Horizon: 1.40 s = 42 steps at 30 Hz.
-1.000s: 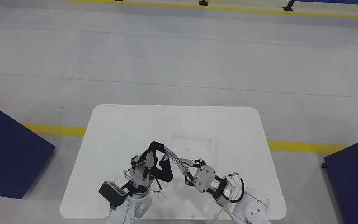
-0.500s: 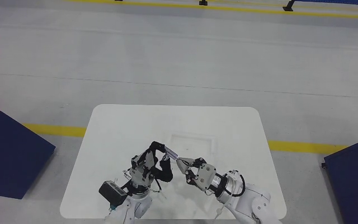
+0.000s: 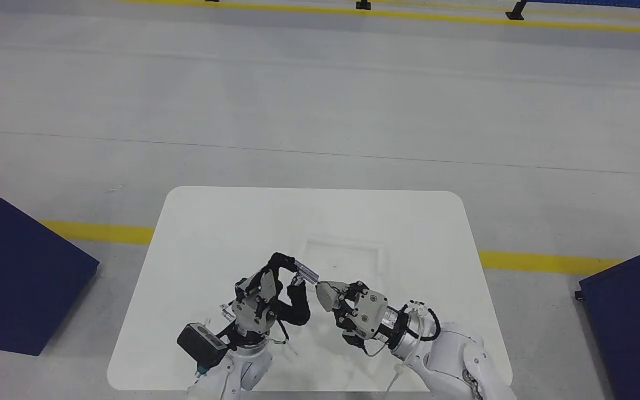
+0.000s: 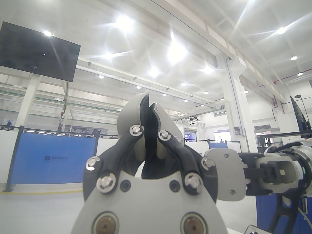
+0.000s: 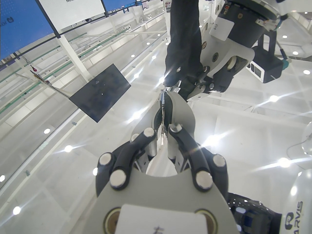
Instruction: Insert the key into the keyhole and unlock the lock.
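Above the table [image 3: 420, 230], your left jaws clamp the lock [image 3: 297, 298] and your right jaws pinch the key [image 5: 162, 108], tip close to the lock. Misaligned, it could jam, or twist loose in that thin grip.

Key [image 5: 161, 121] mostly hidden between fingers [image 5: 181, 113]

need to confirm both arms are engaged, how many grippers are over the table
2. The left gripper is over the table near its front middle, shut on what looks like the lock. The right gripper faces it almost tip to tip, shut on the key. None looks hidden.
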Tool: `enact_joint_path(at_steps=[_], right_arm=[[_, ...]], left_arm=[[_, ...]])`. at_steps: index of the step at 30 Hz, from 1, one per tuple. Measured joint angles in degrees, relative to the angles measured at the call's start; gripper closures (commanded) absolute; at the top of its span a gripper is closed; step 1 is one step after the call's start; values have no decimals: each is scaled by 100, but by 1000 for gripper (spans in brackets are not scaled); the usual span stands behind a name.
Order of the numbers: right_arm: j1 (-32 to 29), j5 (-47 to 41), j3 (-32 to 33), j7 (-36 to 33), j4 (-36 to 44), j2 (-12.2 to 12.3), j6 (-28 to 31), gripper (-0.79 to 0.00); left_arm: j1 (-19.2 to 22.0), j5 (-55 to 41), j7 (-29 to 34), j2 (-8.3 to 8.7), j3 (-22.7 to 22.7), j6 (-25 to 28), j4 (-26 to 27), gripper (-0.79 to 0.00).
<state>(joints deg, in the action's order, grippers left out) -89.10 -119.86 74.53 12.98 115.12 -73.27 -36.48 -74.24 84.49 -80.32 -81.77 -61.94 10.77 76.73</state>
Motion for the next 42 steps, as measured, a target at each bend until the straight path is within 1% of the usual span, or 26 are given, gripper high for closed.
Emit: enact_joint_path(at_steps=[13,20,30,40,42], right_arm=[[119,-1157,28,716,-66,69,35,0],[184,-1570,25,958,-87,103,117,0],[239,-1627,17,1013,-88,151,133,0],[244,-1378,-41,873,-104,190,120,0],[245,-1346,-54,843,-105,196,125,-262]], left_arm=[[7,4,-15,2,6,-8,-9,0],[9,5,-23,3,2,-22,-9,0],[11,4,-23,6,-1,-18,-7,0],[14,-26,-31,5,-1,-14,-8,0],[15,-33,-30,4,1,-3,-10,0]])
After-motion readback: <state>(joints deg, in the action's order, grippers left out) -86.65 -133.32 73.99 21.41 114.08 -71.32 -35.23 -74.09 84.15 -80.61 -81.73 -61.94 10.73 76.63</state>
